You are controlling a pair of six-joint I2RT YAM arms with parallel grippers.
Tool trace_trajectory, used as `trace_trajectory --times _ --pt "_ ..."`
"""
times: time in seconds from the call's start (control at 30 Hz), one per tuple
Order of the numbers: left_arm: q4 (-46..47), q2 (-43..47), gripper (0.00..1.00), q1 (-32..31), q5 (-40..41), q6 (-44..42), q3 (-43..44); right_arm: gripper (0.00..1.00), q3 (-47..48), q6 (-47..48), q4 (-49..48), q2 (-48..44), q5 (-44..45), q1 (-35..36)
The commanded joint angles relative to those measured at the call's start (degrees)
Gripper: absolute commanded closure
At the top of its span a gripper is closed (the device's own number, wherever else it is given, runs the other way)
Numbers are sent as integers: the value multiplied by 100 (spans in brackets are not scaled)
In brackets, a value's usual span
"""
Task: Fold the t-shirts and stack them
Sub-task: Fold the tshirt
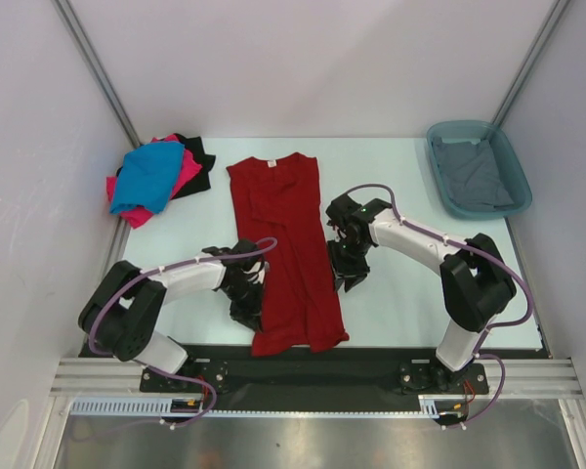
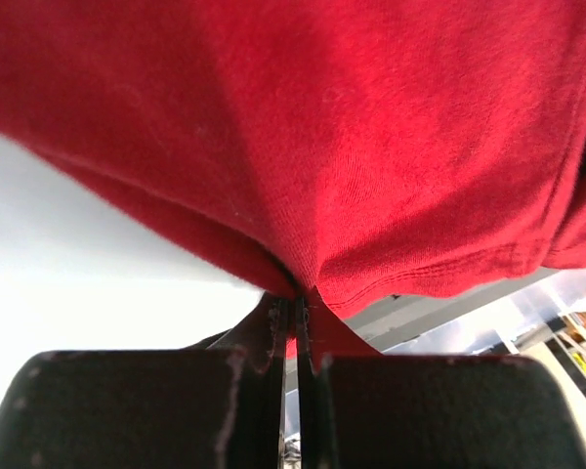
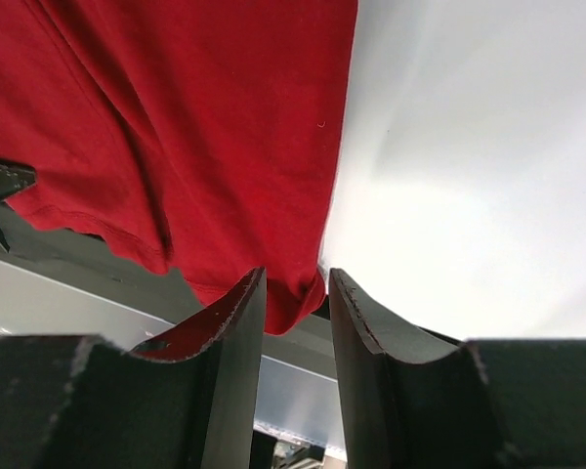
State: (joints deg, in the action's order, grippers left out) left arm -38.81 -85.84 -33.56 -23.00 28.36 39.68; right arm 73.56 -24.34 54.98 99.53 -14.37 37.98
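A dark red t-shirt (image 1: 283, 234) lies lengthwise down the middle of the table, collar at the far end. My left gripper (image 1: 249, 298) is at its left edge near the hem. In the left wrist view that gripper (image 2: 298, 308) is shut on a pinch of the red cloth (image 2: 352, 147). My right gripper (image 1: 350, 274) is at the shirt's right edge. In the right wrist view it (image 3: 295, 283) stands partly open, with the red cloth's (image 3: 176, 127) edge hanging between its fingertips. Blue (image 1: 148, 178), hot pink (image 1: 135, 213) and black (image 1: 197, 156) t-shirts lie heaped at the back left.
A teal tub (image 1: 438, 161) at the back right holds a grey t-shirt (image 1: 479, 176). White walls close in the table on the left, back and right. A black strip (image 1: 322, 357) runs along the near edge between the arm bases.
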Motion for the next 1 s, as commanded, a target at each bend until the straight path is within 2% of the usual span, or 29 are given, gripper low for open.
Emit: trace_trajectory --times 0.0,0.17,0.53,0.57,0.6,0.63,0.67,0.87,0.97 --pt "-443 208 100 -45 419 -225 145 62 9 -1 -49 -83 -162 8" --pt "-935 541 100 -45 726 -235 145 63 150 8 -23 49 -250 43" --pt "-1103 709 98 -54 929 -190 57 63 449 149 74 304 -365 122" --pt "-1094 692 58 -54 912 -199 83 63 510 149 65 313 -365 122" --pt "-1103 674 40 -45 886 -217 110 63 536 157 91 339 -339 122" --pt "-1129 674 27 -45 824 -225 214 63 580 166 118 357 -321 140" --pt "-1138 700 0 -54 798 -260 285 62 641 192 118 357 -312 149" --pt "-1463 1174 0 -45 1104 -322 1278 63 923 307 215 375 -49 227" --pt "-1664 1342 0 -45 1604 -182 1875 64 1116 298 241 375 109 306"
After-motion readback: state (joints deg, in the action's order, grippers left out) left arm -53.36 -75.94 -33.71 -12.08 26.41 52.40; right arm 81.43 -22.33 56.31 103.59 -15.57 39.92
